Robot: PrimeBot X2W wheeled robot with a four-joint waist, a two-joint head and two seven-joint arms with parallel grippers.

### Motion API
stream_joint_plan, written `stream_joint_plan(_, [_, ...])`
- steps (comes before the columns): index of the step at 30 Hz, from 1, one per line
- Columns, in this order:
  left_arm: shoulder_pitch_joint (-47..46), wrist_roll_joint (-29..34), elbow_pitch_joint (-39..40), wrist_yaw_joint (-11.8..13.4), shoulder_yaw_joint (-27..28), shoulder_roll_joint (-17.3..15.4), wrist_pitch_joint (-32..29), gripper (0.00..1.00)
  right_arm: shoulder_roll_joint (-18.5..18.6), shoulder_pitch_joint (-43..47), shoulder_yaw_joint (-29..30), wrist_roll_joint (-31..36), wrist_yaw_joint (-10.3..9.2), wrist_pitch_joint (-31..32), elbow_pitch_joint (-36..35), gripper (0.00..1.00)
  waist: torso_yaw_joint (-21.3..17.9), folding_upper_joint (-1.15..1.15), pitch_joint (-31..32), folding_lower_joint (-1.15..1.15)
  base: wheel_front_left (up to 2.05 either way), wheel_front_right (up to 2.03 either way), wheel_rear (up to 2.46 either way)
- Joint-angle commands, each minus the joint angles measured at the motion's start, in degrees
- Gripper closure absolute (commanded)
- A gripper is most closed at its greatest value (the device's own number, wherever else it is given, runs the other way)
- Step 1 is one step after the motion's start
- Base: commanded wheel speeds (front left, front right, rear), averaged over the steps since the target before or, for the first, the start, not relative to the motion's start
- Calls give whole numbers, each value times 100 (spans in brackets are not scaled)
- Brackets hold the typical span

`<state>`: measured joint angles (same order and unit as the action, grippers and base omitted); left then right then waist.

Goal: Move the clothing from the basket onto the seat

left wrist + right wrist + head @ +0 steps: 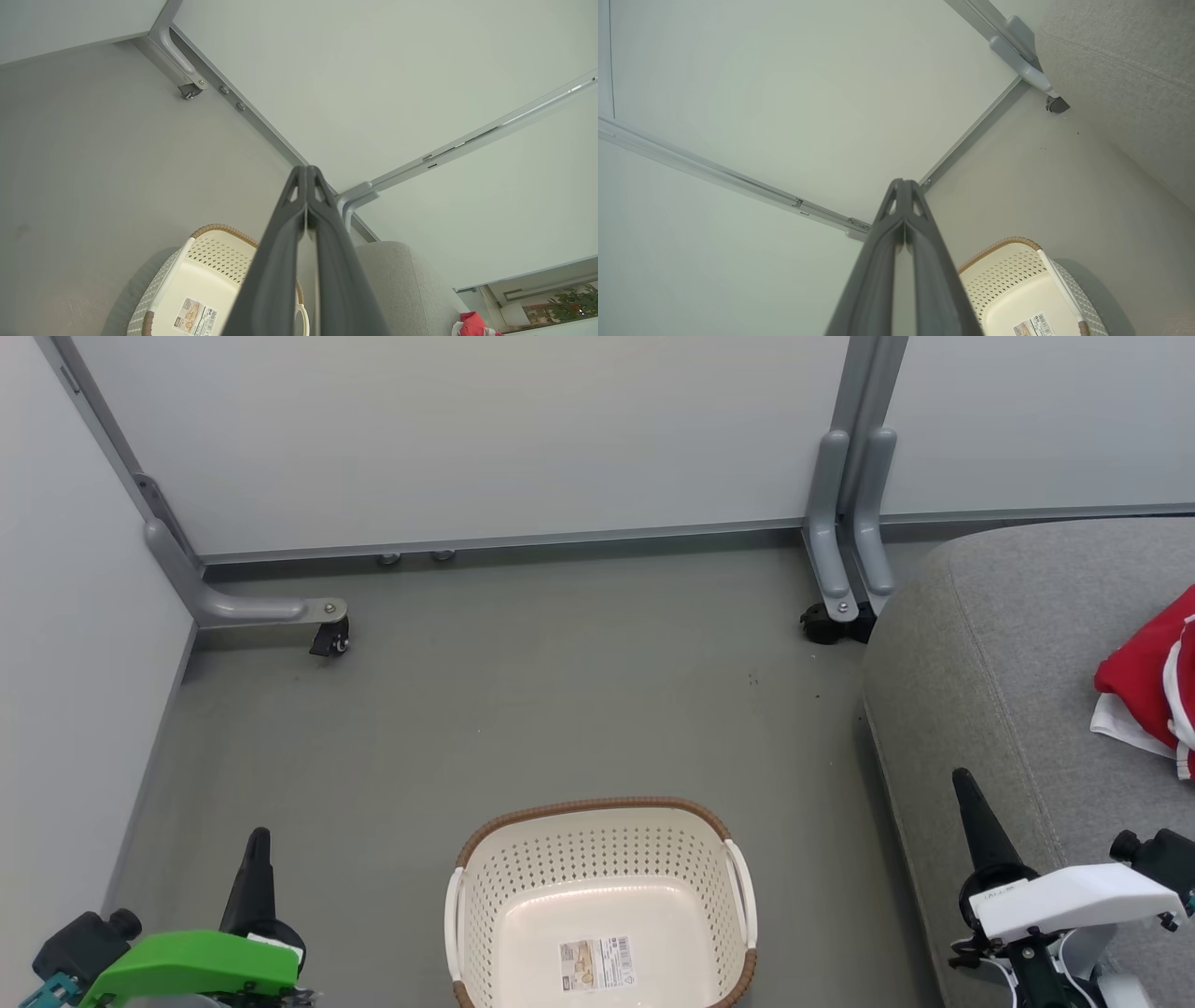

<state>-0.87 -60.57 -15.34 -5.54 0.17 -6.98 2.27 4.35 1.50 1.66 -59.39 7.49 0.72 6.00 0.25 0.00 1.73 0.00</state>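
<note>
Head view: basket [597, 849] sits on the floor [523, 709] between the two arms, and it is empty apart from the label sticker [597, 963] on its bottom. Clothing [1144, 677] lies on the seat [990, 644] at the far right, red with white trim, cut off by the frame edge. Left wrist view catches a corner of it too. Left gripper [259, 840] is low left over the floor, fingers pressed together, holding nothing. Right gripper [962, 784] is over the seat's front edge, well short of the clothing, also closed and empty. Both wrist views confirm the fingers meet at the tips. Judging by this, the transfer looks done. Risks from here: I can't count garments because the pile runs out of frame, so one piece could be off the seat or hanging over a far edge and nobody would know; worth a look before calling it. Loose fabric could slide if it overhangs. The basket is light and close to both arms, so a careless retract or waist turn could clip the rim or a handle and shove it.
</note>
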Motion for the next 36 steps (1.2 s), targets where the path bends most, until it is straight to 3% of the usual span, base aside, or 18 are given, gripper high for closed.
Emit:
stream_joint_plan(1, [-186, -153, 68, -37, 68, -5, -31, 100, 38, -161, 25, -178, 1, 21, -13, 100, 0, 0, -4, 0, 0, 0, 0])
stream_joint_plan(36, [-417, -1921, 114, -139, 414, 240, -530, 100, 34, -526, 164, -2108, 1, 243, 459, 100, -13, 0, -98, 0, 0, 0, 0])
